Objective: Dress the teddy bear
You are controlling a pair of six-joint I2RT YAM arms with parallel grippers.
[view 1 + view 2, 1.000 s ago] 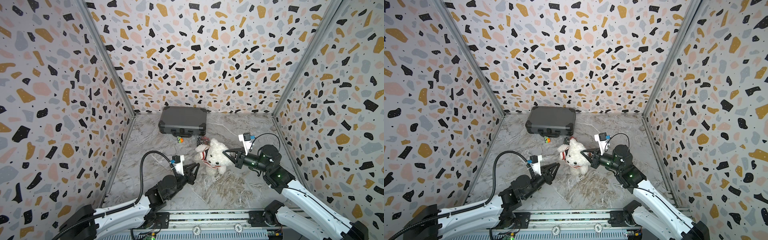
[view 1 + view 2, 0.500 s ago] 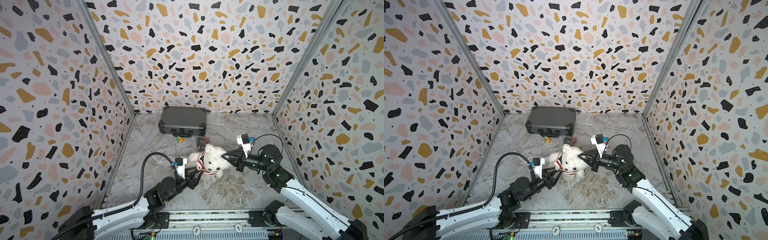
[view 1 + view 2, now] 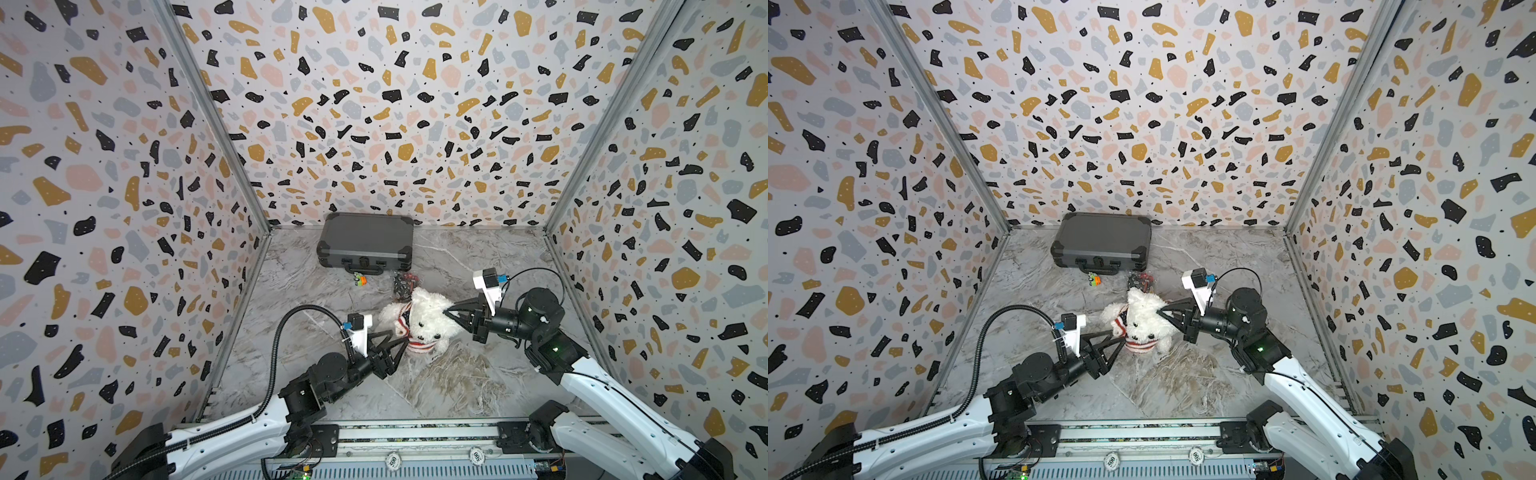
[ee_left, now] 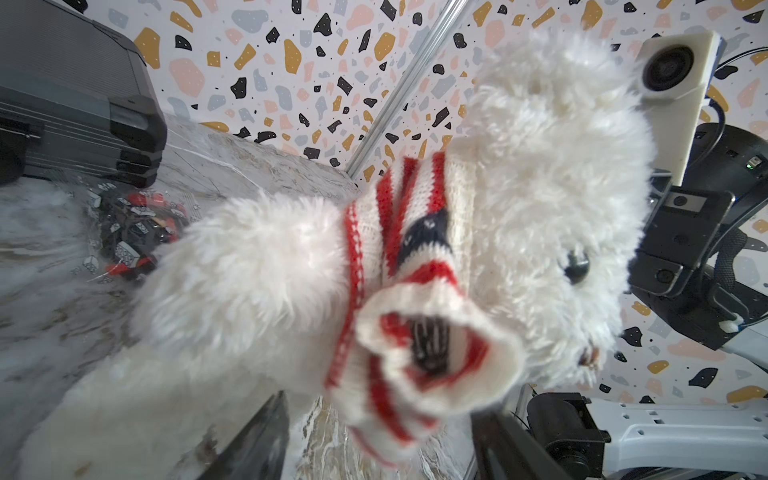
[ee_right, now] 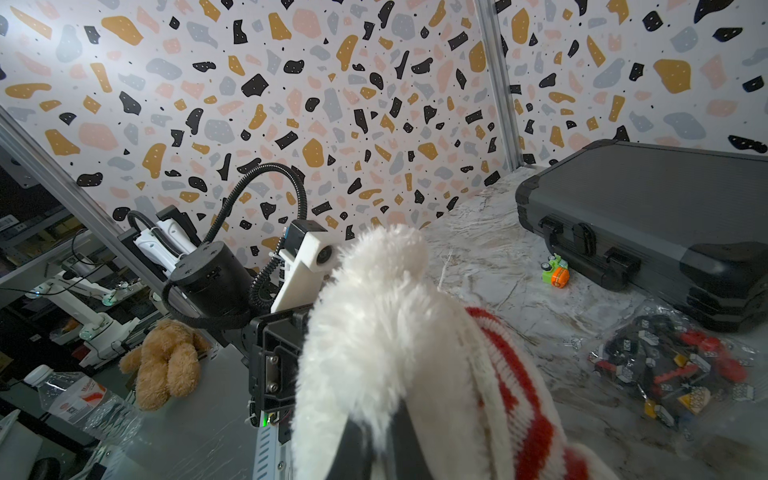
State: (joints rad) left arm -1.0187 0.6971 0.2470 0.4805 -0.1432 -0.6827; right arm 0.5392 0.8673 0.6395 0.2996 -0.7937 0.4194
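My right fingers [image 5: 361,453] shut on head fur of the teddy bear [image 3: 428,320], anchoring it, I reckon; left fingers [image 4: 253,440] spread, empty, beside sweater cuff [image 4: 436,361].

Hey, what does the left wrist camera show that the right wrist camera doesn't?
Left wrist only: the eye of the bear, plus an open sleeve end of its sweater. Right wrist only: a green-orange toy, a brown plush and a bottle. Both: bear, sweater, grey case, brick bag.
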